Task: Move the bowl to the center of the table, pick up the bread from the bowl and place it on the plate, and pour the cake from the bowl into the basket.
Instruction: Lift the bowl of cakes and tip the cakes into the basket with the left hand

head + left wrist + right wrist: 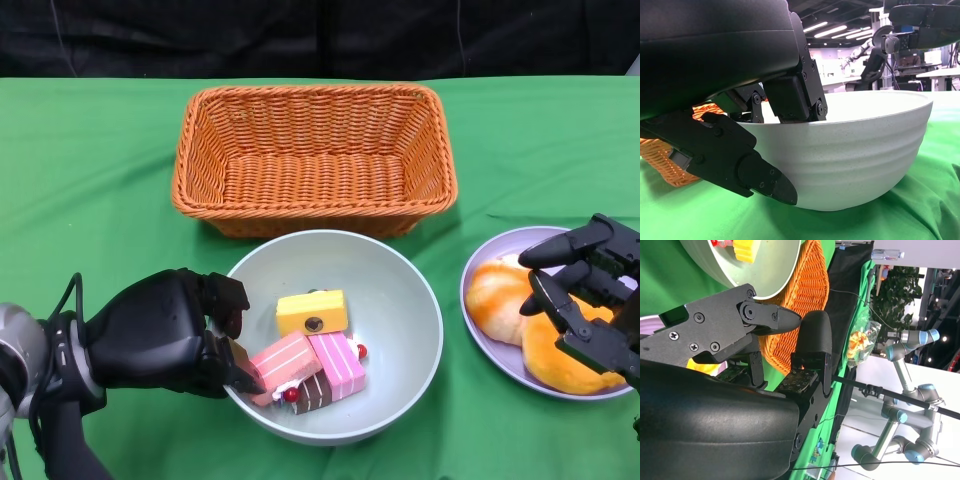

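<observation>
Bowl (400, 330), lower centre, carrying cake pieces (310, 360); left hand (165, 335) pinching its rim; right hand (585, 300) hovering shut over bread (495, 298) on plate (490, 255).

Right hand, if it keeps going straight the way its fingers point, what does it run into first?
The right hand hovers over the plate with fingers aimed toward the bowl. Most likely it passes over the bread and meets the bowl's rim first, though height is unclear.
</observation>
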You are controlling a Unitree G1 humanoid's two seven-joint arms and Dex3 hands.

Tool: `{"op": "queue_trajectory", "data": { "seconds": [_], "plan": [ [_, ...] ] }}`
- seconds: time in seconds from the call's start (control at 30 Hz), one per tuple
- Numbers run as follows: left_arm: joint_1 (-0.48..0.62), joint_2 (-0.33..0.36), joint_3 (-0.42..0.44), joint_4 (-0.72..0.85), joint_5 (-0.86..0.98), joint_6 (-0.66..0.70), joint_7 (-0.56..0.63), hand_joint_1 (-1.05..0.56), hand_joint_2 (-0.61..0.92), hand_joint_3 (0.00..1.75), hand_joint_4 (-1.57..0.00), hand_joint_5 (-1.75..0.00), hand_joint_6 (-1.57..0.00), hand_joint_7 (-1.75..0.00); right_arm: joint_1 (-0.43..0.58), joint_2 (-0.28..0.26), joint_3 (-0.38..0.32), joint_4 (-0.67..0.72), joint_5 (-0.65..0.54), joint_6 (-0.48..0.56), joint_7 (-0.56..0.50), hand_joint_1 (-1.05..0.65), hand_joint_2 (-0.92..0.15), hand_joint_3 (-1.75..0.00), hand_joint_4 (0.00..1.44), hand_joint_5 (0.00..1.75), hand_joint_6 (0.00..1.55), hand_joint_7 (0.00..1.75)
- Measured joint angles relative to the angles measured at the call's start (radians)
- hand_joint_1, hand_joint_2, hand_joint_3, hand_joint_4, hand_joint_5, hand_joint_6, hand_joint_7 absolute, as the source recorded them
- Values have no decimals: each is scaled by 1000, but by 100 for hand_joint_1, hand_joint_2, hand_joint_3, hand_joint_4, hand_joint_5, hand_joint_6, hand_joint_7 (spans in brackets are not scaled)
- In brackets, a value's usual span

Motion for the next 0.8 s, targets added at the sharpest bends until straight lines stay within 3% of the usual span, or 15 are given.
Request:
{"op": "queue_trajectory", "data": {
  "seconds": [0.27, 0.57, 0.8],
  "plan": [
    [3, 0, 6, 0, 0, 5, 10, -23, 72, 0, -86, -128, -138, -1, -1, 0, 0, 6, -5, -3, -2, -15, -76, -56, 70, 144, 72, 111],
    [14, 1, 21, -3, 0, 11, 49, -21, 76, 0, -99, -101, -139, -1, -1, 4, 0, 5, -11, -3, -16, -12, -77, -56, 70, 143, 73, 110],
    [16, 5, 36, -8, 0, 15, 72, -14, 81, 2, -103, -103, -142, -2, -1, 7, 1, 5, -16, -2, -25, -13, -79, -55, 70, 143, 71, 112]
  ]
}}
